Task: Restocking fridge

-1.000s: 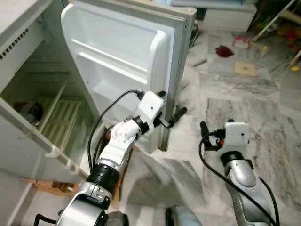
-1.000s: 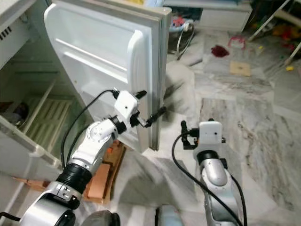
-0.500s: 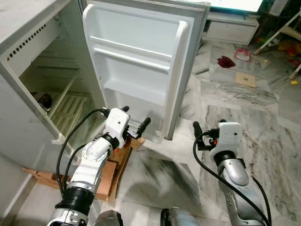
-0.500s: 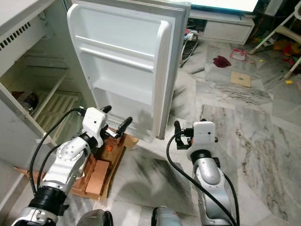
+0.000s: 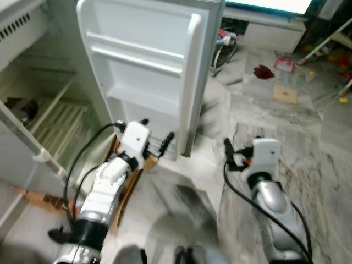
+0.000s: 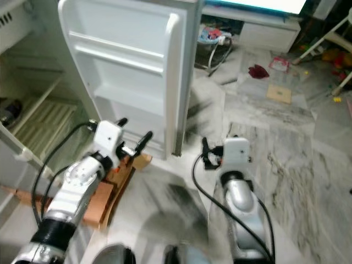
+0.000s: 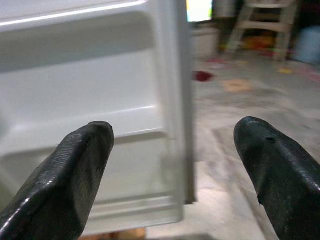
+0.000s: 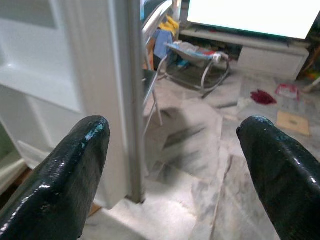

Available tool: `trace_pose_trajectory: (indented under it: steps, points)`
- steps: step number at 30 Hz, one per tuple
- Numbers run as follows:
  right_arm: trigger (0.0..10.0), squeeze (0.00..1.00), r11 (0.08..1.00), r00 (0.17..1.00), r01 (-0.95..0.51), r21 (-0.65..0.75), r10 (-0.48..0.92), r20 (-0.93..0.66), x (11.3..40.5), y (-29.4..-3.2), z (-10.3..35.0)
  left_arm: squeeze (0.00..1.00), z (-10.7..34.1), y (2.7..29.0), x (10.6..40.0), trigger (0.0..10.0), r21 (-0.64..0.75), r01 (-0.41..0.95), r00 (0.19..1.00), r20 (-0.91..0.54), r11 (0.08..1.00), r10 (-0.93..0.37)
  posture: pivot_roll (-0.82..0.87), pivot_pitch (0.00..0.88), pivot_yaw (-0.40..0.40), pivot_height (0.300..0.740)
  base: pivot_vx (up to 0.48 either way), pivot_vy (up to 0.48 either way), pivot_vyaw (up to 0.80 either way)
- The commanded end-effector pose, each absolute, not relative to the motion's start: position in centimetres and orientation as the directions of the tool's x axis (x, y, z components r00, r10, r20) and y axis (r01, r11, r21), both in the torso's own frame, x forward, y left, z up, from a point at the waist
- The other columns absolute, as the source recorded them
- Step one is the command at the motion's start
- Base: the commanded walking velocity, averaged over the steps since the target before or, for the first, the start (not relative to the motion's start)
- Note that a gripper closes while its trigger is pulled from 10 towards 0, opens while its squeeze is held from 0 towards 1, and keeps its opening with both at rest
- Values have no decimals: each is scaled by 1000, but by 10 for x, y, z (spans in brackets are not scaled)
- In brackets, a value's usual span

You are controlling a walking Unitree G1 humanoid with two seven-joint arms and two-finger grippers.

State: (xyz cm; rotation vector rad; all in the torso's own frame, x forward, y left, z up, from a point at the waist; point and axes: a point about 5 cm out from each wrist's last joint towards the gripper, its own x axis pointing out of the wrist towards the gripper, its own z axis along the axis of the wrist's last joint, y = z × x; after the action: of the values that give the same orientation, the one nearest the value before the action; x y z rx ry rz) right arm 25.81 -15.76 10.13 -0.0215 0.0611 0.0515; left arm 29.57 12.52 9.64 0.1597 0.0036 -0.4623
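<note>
Now both pincers, left gripper [image 5: 157, 144] and right gripper [image 5: 234, 154], are released; fridge door [image 5: 148, 71] at twelve o'clock swings stiff, so grab its edge.

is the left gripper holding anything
No, the left gripper is open, its fingers spread apart with nothing between them, facing the open fridge door.

Bright, even indoor light, softened by motion blur.
Glare is seen on the fridge door [image 5: 148, 60]; the floor below it is smeared.
</note>
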Motion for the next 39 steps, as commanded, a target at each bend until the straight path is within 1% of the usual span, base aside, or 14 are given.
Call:
trace_pose_trajectory:
  steps: [1, 5, 6, 9, 12, 13, 17, 18, 23, 24, 31, 35, 39]
  points:
    - [10000, 0, 999, 997, -32, -19, 31, -64, 258, -164, 100, 0, 93, 123, 293, 10000, 135, 408, 913, -59, 903, -403, -4, 57, -25, 740, 0, -439, 0]
    - [10000, 0, 999, 998, -30, -27, 28, -62, 259, -165, 101, 0, 90, 127, 291, 10000, 136, 379, 925, -72, 915, -373, -4, 56, -26, 740, 0, -439, 0]
    - [10000, 0, 998, 998, -30, -55, 27, -64, 260, -165, 100, 0, 89, 128, 291, 10000, 133, 360, 933, -77, 923, -353, -1, 55, -27, 740, 0, -439, 0]
    - [10000, 0, 996, 997, -52, -66, 48, -53, 261, -162, 102, 0, 90, 131, 295, 10000, 142, 339, 940, -83, 930, -330, 0, 54, -27, 740, 0, -428, 575]
    - [10000, 0, 997, 998, -51, -65, 47, -51, 261, -162, 102, 0, 91, 132, 298, 10000, 151, 332, 943, -81, 931, -323, -1, 53, -23, 740, 262, -397, 800]
    - [10000, 0, 998, 998, -41, -54, 39, -50, 261, -163, 101, 0, 93, 136, 304, 10000, 161, 295, 955, -81, 942, -285, -4, 52, -19, 740, 334, -341, 0]
    - [10000, 0, 998, 998, -31, -47, 28, -48, 261, -165, 101, 0, 96, 141, 311, 10000, 158, 245, 969, -83, 956, -235, -9, 50, -15, 740, 356, -315, 0]
    - [10000, 0, 998, 999, -27, -48, 25, -47, 261, -165, 101, 0, 97, 144, 315, 10000, 167, 224, 973, -85, 960, -212, -13, 49, -12, 740, 442, 0, 0]
    - [10000, 0, 999, 999, -18, -46, 16, -45, 259, -167, 101, 0, 101, 147, 323, 10000, 175, 191, 981, -76, 966, -180, -17, 48, -10, 740, 472, 0, 0]
    - [10000, 0, 999, 999, -17, -43, 15, -44, 259, -167, 101, 0, 102, 148, 324, 10000, 160, 177, 983, -76, 971, -166, -17, 48, -9, 740, 480, 0, 0]
    - [10000, 0, 999, 999, -17, -42, 15, -43, 259, -166, 101, 0, 101, 150, 325, 10000, 163, 138, 989, -76, 977, -127, -17, 47, -11, 740, 449, 0, 0]
    - [10000, 0, 999, 999, -21, -43, 19, -44, 260, -166, 100, 0, 99, 152, 327, 10000, 169, 123, 990, -83, 978, -111, -14, 48, -14, 740, 389, 282, 0]
    - [10000, 0, 999, 999, -23, -44, 21, -46, 260, -166, 100, 0, 100, 149, 328, 10000, 176, 139, 989, -72, 975, -128, -14, 48, -15, 740, 387, 284, 0]
